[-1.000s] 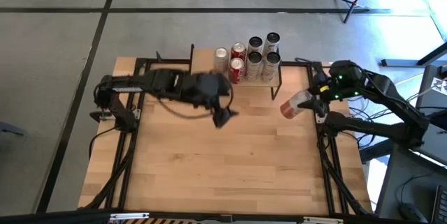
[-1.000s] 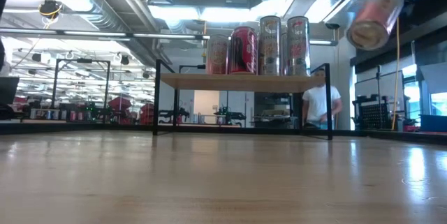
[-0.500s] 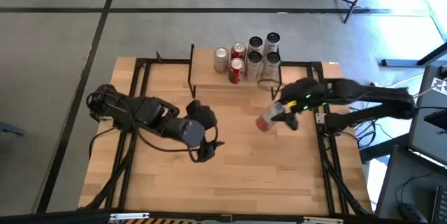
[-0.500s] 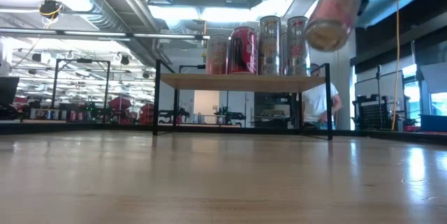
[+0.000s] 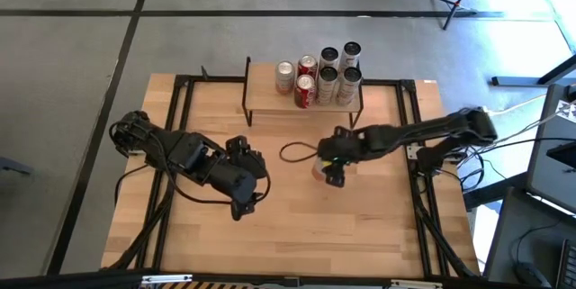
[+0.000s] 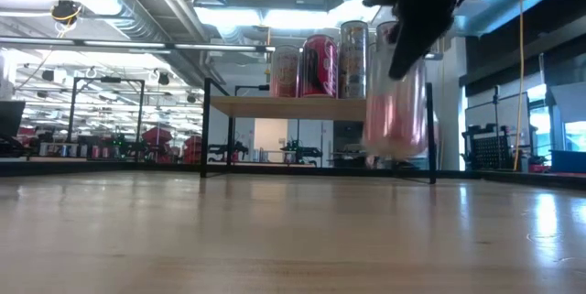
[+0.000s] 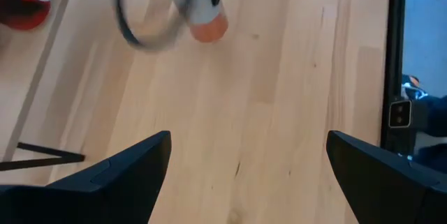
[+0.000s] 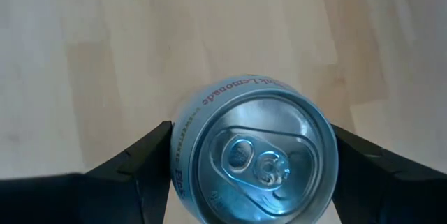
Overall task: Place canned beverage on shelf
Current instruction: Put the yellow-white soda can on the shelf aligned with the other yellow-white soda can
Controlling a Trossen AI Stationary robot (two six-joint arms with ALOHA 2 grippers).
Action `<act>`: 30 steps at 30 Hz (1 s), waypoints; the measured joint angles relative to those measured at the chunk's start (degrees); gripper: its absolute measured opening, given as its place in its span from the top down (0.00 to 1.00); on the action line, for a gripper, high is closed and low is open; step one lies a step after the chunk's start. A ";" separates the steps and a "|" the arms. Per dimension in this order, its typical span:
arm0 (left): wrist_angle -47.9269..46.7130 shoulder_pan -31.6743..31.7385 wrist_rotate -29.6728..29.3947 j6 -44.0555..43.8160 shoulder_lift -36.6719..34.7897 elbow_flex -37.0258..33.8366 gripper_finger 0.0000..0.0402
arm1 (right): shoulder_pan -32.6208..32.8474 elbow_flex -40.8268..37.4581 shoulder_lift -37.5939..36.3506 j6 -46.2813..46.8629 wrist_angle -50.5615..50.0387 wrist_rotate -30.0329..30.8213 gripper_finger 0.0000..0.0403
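**Right arm swung can from right edge to mid-surface, now upright**

Since a second ago the right arm has carried the pink can point(image 6: 396, 111) from just inside the right rail, where it hung tilted, in toward the centre; it now stands vertical, in front of the shelf point(image 5: 261, 77) on the near side. Left arm has pulled back from the middle to the left-near part of the surface point(image 5: 297, 221).

State now:
- Right gripper point(image 5: 329, 165) comes down over the can from above, fingers point(image 8: 140, 165) clamped on its sides just below the rim; the right wrist view looks straight down on the pull-tab lid. Label reads something with "Lemonade".
- In the low view the can's base looks near surface level, but can't tell if it's touching or just above.
- Left gripper point(image 5: 241, 194) hangs spread wide and holds nothing, well apart from the can; its wrist view shows the can and right arm further off.
- Shelf already holds seven cans point(image 5: 319, 73) bunched at its right half; left half is bare board.

Handling, my read:
- Thin aluminium wall: stiff if full, dents easily if squeezed hard. Smooth, probably slick.
- Full can is moderately heavy, and tall and narrow, so it tips easily.
- Side grip on the upper body, as now, looks right; keep it vertical.
- Free slot is left of the cluster; needs lifting clear of the shelf edge and black legs.
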 joint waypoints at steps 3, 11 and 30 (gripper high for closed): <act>0.03 0.01 1.95 0.44 0.00 0.00 0.08 | 0.54 1.55 4.09 -1.04 -0.42 0.41 0.31; 0.72 0.04 5.93 -0.39 0.00 0.00 0.08 | 0.50 2.30 8.59 -1.00 -0.28 -0.93 0.31; 17.65 0.40 5.54 -5.47 2.01 -4.69 0.08 | 4.85 4.46 -4.41 -3.49 -7.16 -3.98 0.16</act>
